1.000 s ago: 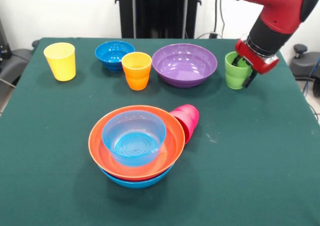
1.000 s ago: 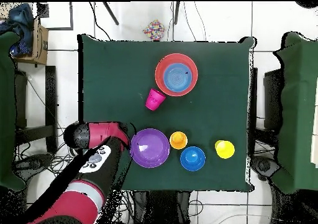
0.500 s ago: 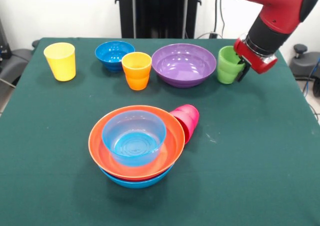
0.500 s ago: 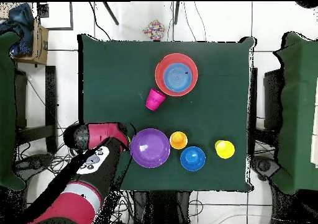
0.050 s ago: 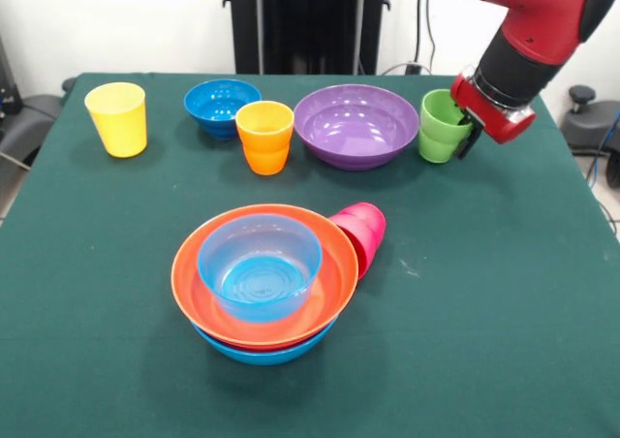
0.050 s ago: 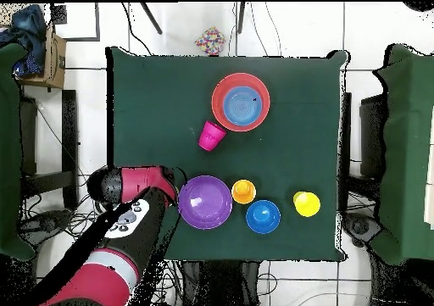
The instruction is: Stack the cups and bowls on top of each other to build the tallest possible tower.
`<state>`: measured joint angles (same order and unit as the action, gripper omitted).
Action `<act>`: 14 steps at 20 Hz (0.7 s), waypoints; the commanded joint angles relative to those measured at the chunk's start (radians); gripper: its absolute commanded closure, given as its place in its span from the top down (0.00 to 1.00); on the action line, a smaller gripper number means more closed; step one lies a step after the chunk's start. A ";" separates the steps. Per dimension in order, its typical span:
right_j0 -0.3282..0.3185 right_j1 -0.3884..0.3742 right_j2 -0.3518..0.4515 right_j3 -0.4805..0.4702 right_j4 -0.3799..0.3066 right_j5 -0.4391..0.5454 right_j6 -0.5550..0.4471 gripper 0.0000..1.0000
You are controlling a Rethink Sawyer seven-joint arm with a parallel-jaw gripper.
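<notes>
My gripper [image 5: 462,128] is shut on the rim of the light green cup [image 5: 440,126], which stands slightly tilted just right of the large purple bowl [image 5: 356,124]. The tower [image 5: 263,281] stands at the front middle: a wide light-blue bowl at the base, an orange bowl on it, and a smaller light-blue bowl nested inside. A magenta-pink cup [image 5: 360,233] lies on its side against the tower's right edge. In the overhead view the arm [image 6: 140,192] covers the green cup and the gripper; the tower [image 6: 241,102] and pink cup [image 6: 211,136] show.
An orange cup [image 5: 264,136], a dark-blue bowl [image 5: 221,104] and a yellow cup [image 5: 116,118] stand in a row left of the purple bowl. The overhead view shows them as well: orange cup [image 6: 243,191], dark-blue bowl [image 6: 263,216], yellow cup [image 6: 307,203], purple bowl [image 6: 204,202].
The gripper has closed on the green cup and shifted it a little left, closer to the purple bowl. Nothing else has moved.
</notes>
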<state>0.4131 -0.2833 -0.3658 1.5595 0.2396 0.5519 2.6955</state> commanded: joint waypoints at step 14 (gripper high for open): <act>-0.036 -0.150 0.040 -0.150 0.027 0.327 0.117 0.00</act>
<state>0.4052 -0.3918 -0.3814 1.4962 0.2395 0.7427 2.6955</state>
